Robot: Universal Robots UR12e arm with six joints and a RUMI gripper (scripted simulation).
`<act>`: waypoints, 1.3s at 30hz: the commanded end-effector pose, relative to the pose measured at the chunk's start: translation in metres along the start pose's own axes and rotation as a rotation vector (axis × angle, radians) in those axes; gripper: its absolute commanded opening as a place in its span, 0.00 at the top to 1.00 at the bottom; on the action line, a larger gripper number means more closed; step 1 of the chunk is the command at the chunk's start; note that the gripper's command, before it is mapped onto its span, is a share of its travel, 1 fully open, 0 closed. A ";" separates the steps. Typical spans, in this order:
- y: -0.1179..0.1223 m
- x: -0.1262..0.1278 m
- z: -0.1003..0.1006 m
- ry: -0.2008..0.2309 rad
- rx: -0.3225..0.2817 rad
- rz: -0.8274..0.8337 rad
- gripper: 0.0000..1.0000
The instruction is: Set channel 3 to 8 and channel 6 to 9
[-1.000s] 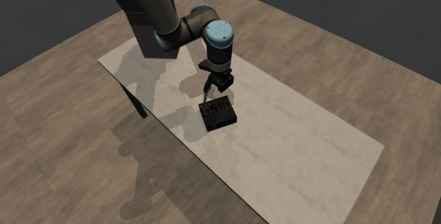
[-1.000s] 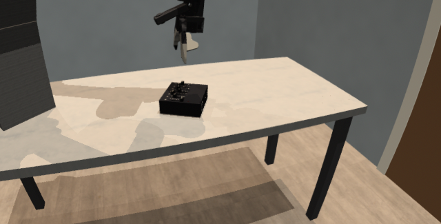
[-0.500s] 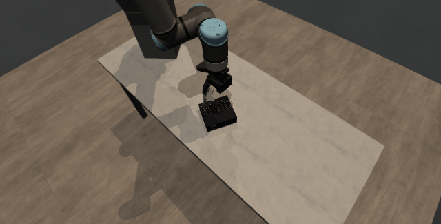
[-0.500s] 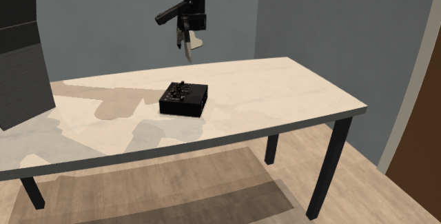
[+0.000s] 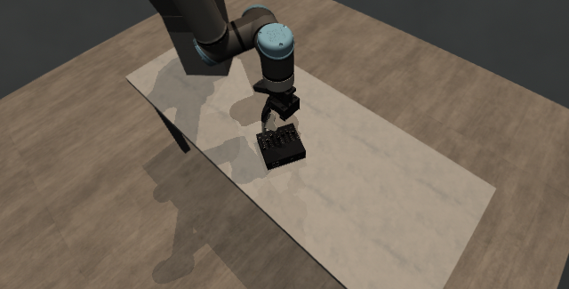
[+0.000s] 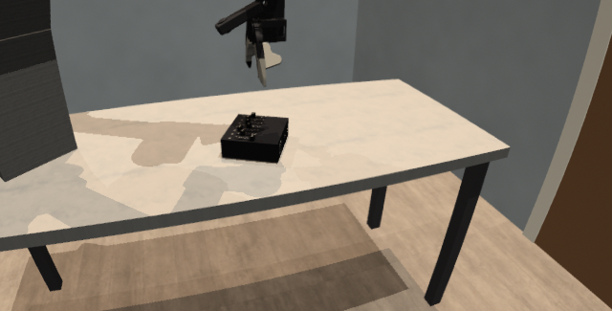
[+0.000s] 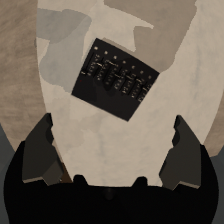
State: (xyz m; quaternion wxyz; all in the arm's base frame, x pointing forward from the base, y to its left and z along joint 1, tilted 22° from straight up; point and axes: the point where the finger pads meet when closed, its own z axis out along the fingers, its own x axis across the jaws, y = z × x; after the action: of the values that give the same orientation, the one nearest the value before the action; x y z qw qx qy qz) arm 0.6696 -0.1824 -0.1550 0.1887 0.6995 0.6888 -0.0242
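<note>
The black lighting desk [image 5: 285,152] [image 6: 250,150] [image 7: 107,98] is a small box lying flat on the table. Its row of small faders shows on the top face, turned at a slant in the wrist view. The fader knobs stand at differing heights along their slots, but the channel labels and levels are too small to read. My gripper [image 5: 268,124] [image 6: 263,70] [image 7: 113,115] is open, with nothing between its jaws. It points down and hangs well above the desk, touching nothing. In the wrist view the desk lies ahead of the jaws, its lower corner near the line between the fingertips.
The pale table [image 5: 378,169] [image 6: 359,120] [image 7: 100,155] bears the desk, with its long edges on either side. The arm's dark pedestal [image 5: 200,53] [image 6: 33,110] stands at one end. Shadows of the arm fall across the table around the desk.
</note>
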 end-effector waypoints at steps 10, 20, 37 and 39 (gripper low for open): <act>-0.005 -0.001 0.002 0.000 0.001 -0.083 0.00; -0.010 -0.001 0.007 -0.001 0.003 -0.225 0.00; -0.026 0.000 0.022 -0.003 0.011 -0.692 0.00; -0.028 0.000 0.024 -0.003 0.013 -0.771 0.00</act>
State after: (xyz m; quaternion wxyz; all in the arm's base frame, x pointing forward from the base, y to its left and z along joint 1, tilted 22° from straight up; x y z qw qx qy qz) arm 0.6562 -0.1880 -0.1742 0.1724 0.4932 0.8489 -0.0799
